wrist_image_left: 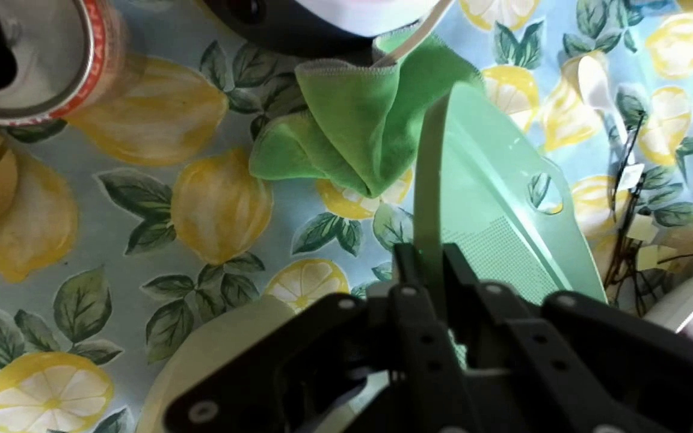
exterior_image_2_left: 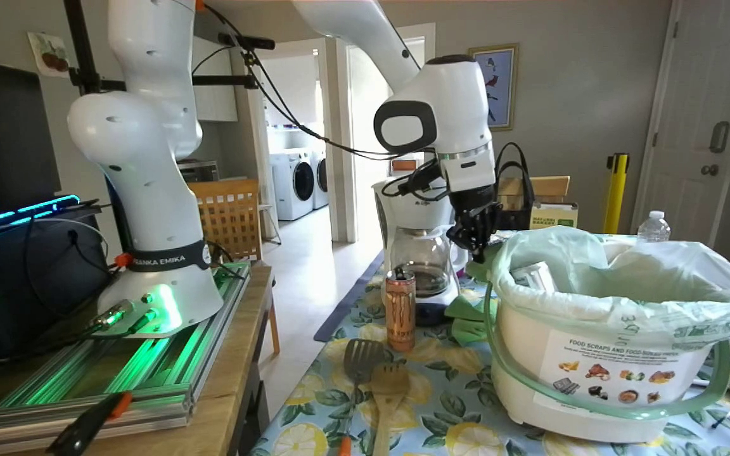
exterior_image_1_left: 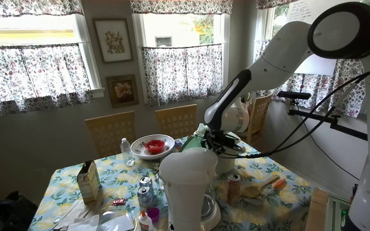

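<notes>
Claw (wrist_image_left: pixel 429 255) was narrow, pinching rim of green lid (wrist_image_left: pixel 497 240); lid stood tilted beside bin (exterior_image_2_left: pixel 612 361) — touching or not, could not be told. Best for you, I judged, was firm pinch, slow small movements, lid edge well clear of bag (exterior_image_2_left: pixel 599 310) and coffee maker (exterior_image_1_left: pixel 185 183). Arm (exterior_image_1_left: pixel 276 62) reached over table (exterior_image_1_left: pixel 111 173) — wrist bent, your claw pointing down.

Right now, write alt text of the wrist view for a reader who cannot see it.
The gripper pinches the edge of a pale green perforated lid, tilted over a lemon-print tablecloth. A crumpled green cloth lies partly behind the lid; an opened drink can stands upper left, and a white spoon lies upper right.
</notes>
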Robot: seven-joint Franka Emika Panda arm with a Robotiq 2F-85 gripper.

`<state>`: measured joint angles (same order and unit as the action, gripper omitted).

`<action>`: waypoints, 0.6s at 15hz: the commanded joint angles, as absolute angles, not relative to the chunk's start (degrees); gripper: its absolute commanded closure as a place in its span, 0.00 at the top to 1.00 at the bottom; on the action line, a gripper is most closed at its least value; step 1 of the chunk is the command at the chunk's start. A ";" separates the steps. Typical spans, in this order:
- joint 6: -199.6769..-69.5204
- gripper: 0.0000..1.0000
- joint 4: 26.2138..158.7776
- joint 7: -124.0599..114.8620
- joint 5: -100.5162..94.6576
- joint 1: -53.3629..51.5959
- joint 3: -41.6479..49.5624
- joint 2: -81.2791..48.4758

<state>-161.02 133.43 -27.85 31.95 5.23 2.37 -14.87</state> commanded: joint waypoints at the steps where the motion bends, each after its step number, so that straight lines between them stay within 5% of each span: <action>1: -157.77 0.03 133.93 -25.82 36.94 6.60 1.08 -13.56; 9: -155.61 0.03 133.54 -21.55 50.98 9.85 -1.75 -13.28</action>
